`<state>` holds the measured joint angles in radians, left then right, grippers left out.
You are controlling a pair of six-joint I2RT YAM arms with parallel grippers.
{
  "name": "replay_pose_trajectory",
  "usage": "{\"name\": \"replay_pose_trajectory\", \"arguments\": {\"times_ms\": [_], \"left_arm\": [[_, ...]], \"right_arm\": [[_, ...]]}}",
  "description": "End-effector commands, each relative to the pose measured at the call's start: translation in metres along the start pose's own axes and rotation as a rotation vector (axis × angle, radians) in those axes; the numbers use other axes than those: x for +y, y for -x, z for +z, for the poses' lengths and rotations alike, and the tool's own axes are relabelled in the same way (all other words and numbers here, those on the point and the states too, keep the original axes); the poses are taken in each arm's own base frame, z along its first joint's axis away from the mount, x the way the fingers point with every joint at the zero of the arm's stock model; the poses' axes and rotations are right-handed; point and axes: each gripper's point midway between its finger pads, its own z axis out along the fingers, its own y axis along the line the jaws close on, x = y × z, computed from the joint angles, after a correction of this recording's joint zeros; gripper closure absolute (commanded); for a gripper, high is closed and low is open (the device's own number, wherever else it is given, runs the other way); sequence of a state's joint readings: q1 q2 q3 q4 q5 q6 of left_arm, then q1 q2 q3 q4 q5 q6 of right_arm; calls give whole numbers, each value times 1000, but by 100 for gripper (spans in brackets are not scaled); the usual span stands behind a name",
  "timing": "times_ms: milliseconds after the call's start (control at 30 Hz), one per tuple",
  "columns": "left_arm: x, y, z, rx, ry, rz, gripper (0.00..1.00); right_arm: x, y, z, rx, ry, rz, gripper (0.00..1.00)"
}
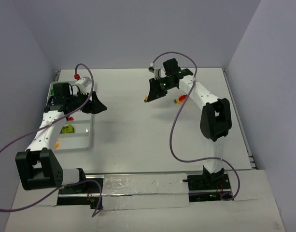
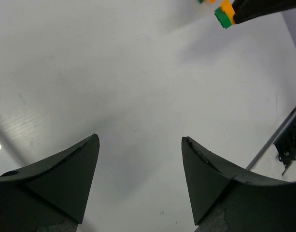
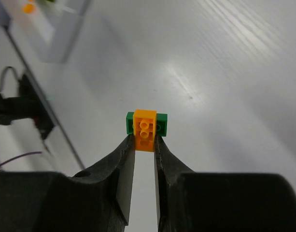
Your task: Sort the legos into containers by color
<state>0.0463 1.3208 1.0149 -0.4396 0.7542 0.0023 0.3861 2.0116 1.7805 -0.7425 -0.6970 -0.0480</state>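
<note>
My right pincer [image 3: 144, 141] clamps an orange lego [image 3: 145, 126] joined to a green lego [image 3: 162, 123] above the counter [image 3: 225, 72], presumably bound for the tray [image 1: 90, 139] at frame left; my left pincer [image 2: 139, 145] gapes empty.

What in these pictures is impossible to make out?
- Top view: the left arm covers part of the tray, so its compartments cannot be counted.
- Top view: the loose legos by the right arm are too small and partly covered to count.
- Right wrist view: the tray is blurred and cut off at the top-left edge.
- Right wrist view: the right gripper hides the lower end of the orange brick.
</note>
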Motion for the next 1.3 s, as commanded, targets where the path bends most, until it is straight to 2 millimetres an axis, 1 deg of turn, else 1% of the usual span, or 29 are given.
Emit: {"name": "replay_pose_trajectory", "arguments": {"times_ms": [0, 33, 67, 167, 200, 233, 267, 300, 333, 400, 433, 467, 500, 633, 767, 1067, 1267], "left_arm": [[-50, 32, 1, -126, -192, 211, 21], [-58, 31, 4, -121, -220, 248, 21], [-66, 32, 7, -116, -245, 286, 21], [-85, 27, 17, -82, -306, 373, 21], [-92, 27, 20, -68, -318, 421, 21], [-100, 28, 25, -56, -321, 489, 21], [-107, 33, 26, -56, -323, 523, 21], [-115, 31, 29, -41, -330, 552, 21], [-123, 27, 34, -23, -340, 583, 21], [-132, 24, 39, -7, -355, 602, 22], [-132, 24, 40, -6, -352, 600, 23], [-134, 23, 43, -2, -351, 599, 24], [-134, 24, 46, -5, -343, 598, 24], [-141, 28, 55, -8, -340, 614, 28], [-140, 29, 64, 2, -309, 644, 30], [-151, 37, 69, -8, -332, 664, 37], [-157, 38, 72, -7, -344, 670, 39]], "right_arm": [[83, 23, -33, -78, 361, 92, 100], [87, 23, -32, -79, 400, 123, 100], [96, 22, -34, -65, 464, 188, 100], [106, 20, -34, -62, 592, 222, 100], [109, 20, -35, -56, 629, 243, 100], [110, 13, -33, -31, 669, 306, 100], [113, 14, -35, -11, 692, 373, 100], [114, 12, -35, -14, 718, 382, 100], [114, 11, -35, -40, 748, 348, 100], [117, 12, -38, -27, 785, 421, 100], [118, 13, -39, -14, 792, 452, 100], [119, 13, -41, -24, 806, 439, 100], [118, 11, -40, -7, 811, 473, 100], [118, 8, -37, 6, 815, 496, 100], [120, 7, -39, 7, 819, 495, 100], [121, 5, -39, 12, 820, 494, 100], [121, 5, -38, 15, 820, 499, 100]]}}
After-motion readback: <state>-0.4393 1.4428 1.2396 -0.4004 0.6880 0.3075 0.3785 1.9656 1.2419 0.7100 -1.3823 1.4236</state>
